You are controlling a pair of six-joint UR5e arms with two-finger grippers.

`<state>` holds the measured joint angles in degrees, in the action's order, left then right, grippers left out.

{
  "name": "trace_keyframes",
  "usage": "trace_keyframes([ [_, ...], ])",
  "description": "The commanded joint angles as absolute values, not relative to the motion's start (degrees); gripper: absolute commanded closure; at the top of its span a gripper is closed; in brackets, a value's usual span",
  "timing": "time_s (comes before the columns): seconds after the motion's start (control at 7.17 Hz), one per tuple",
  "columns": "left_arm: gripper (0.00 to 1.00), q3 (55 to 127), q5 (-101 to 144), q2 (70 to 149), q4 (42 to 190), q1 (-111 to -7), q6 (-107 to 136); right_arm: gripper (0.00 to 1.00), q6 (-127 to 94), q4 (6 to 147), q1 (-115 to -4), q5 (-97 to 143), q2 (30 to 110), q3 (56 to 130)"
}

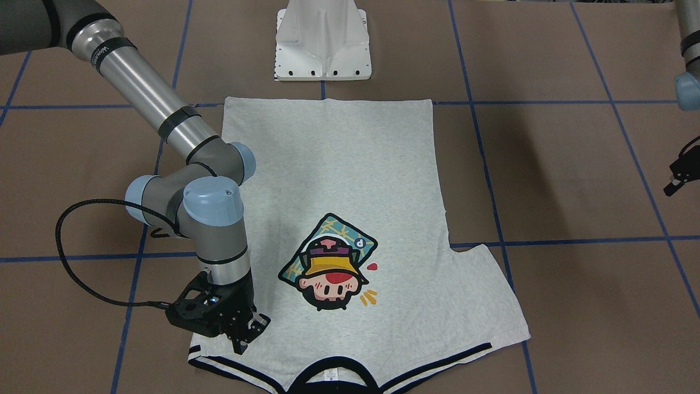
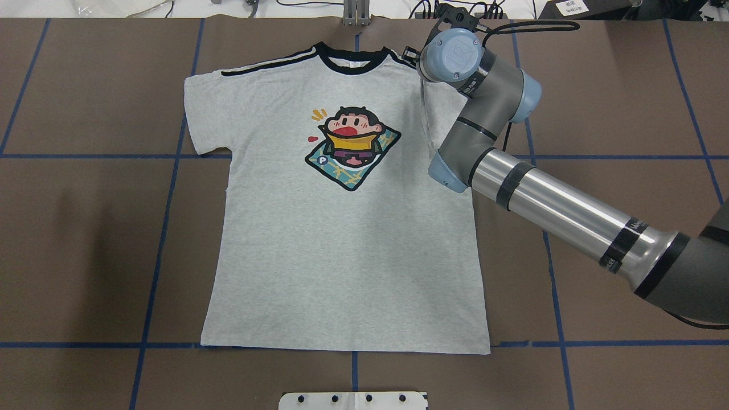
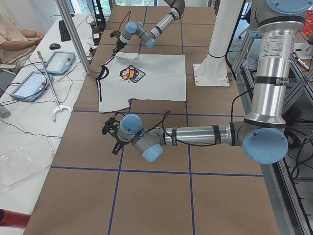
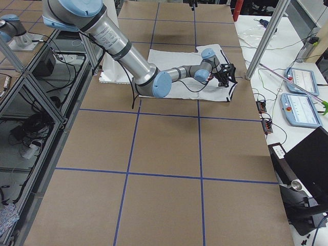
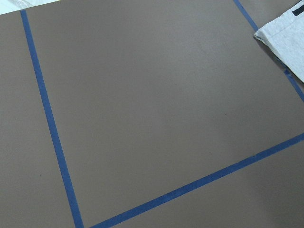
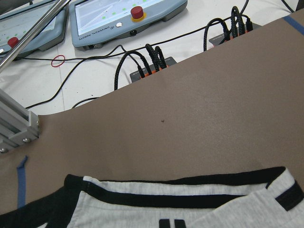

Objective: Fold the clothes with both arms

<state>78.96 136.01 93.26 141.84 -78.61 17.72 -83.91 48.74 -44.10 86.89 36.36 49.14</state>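
Note:
The grey T-shirt [image 2: 342,239] lies flat, print side up, with its black collar at the table's far edge [image 1: 328,377]. Its sleeve on my right-arm side is folded in over the body; the other sleeve [image 1: 486,306] lies spread out. My right gripper [image 1: 249,334] hangs just over the striped shoulder [image 6: 142,199], jaws shut with nothing between them; in the overhead view its wrist hides most of it. My left gripper [image 1: 675,183] hovers over bare table well beside the shirt, cut off by the view's edge. Whether it is open or shut does not show. The left wrist view catches only a sleeve corner [image 5: 285,33].
The white pedestal base [image 1: 322,49] stands just behind the shirt's hem. Blue tape lines [image 2: 165,228] cross the brown table. Beyond the far edge are cable plugs [image 6: 152,61], control pendants [image 6: 123,19], a metal post [image 3: 73,39] and a seated person [image 3: 14,44].

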Motion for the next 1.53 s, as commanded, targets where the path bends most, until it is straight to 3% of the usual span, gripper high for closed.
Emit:
trace_keyframes([
  [0.0, 0.00, 77.4, 138.3, 95.9, 140.3, -78.4, 25.1, 0.00, -82.4, 48.8, -44.0, 86.0, 36.5, 49.7],
  [0.28, 0.00, 76.6, 136.8, 100.4, 141.7, -74.7, 34.4, 0.00, -81.8, 49.3, -44.4, 89.6, 40.5, 59.7],
  [0.7, 0.00, 68.6, 131.8, 113.3, 142.0, -67.0, 48.2, 0.00, -81.7, 49.3, -44.7, 94.2, 58.3, 82.6],
  [0.84, 0.00, 67.7, 129.7, 115.1, 142.2, -64.9, 50.9, 0.00, -81.7, 49.3, -44.7, 95.3, 61.9, 86.3],
  [1.39, 0.00, 56.5, 116.8, 122.8, 153.3, -58.9, 69.2, 0.00, -81.3, 49.1, -44.6, 95.4, 63.1, 86.7],
])
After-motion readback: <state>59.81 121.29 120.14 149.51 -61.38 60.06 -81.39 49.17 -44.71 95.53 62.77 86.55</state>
